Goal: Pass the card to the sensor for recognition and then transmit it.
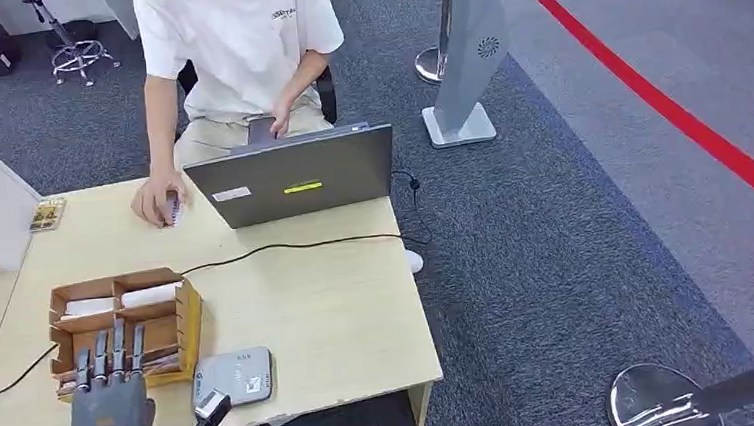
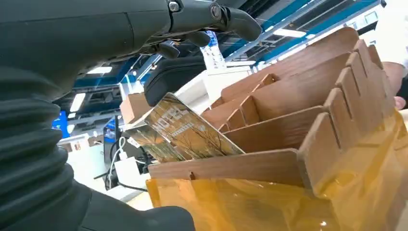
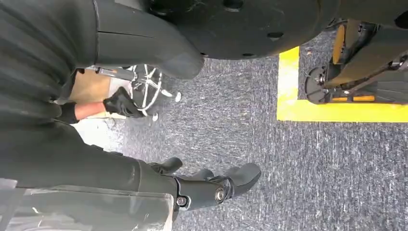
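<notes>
On the pale desk [image 1: 329, 307], a glossy card [image 2: 185, 130] (leaning in the organizer [image 2: 288, 130]); left hand [image 1: 112, 397] fingers spread, right hand [image 3: 211, 185] fingers apart.

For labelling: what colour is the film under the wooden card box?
Translucent amber-yellow film, clearest in the left wrist view.

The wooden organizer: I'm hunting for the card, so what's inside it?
The wooden organizer holds white items in its far compartments and a printed card leaning in the near one. The left hand covers part of the near compartments.

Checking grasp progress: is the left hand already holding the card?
No: the left hand hovers with fingers extended over the wooden box, while the card sits ungripped inside.
</notes>
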Controlling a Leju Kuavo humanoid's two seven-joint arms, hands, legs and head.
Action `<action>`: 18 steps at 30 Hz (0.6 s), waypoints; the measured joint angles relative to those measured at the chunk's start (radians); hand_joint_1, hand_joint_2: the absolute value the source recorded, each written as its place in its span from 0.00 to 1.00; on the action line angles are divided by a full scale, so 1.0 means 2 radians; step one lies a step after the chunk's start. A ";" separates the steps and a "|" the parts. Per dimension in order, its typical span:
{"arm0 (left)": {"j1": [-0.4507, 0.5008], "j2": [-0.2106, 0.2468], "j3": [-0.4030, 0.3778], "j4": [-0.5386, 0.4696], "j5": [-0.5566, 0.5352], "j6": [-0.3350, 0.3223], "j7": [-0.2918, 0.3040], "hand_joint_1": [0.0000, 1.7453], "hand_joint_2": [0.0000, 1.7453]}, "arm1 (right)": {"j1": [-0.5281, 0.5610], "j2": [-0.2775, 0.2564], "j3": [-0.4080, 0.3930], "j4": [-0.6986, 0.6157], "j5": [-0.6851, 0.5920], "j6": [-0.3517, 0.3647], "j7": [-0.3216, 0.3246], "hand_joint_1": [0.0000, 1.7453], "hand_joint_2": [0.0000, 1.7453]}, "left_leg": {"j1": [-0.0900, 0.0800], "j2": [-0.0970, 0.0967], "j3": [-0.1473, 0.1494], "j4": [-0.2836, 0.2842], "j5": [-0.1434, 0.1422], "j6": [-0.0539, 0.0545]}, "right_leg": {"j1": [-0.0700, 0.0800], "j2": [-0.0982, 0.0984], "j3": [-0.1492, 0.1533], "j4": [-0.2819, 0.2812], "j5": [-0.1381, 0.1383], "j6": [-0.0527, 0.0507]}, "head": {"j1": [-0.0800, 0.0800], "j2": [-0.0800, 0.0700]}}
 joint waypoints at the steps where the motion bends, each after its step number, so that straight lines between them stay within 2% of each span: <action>1: 0.000 0.000 0.000 0.000 0.000 -0.001 0.002 0.00 1.00 | 0.000 0.000 0.000 0.000 0.000 0.000 0.000 0.00 1.00 | 0.000 0.000 0.000 0.000 0.000 0.000 | 0.000 0.000 0.000 0.000 0.000 0.000 | 0.000 0.000; 9: 0.000 0.001 0.000 -0.003 0.000 -0.002 0.011 0.00 1.00 | 0.000 0.000 0.000 0.000 0.000 -0.001 -0.001 0.00 1.00 | 0.000 0.000 0.000 0.000 0.000 0.000 | 0.000 0.000 0.000 0.000 0.000 0.000 | 0.000 0.000; 18: 0.001 0.001 0.008 -0.011 0.000 -0.002 0.007 0.00 1.00 | 0.000 0.000 0.000 0.000 0.000 -0.001 0.000 0.00 1.00 | 0.000 0.000 0.000 0.000 0.000 0.000 | 0.000 0.000 0.000 0.000 0.000 0.000 | 0.000 0.000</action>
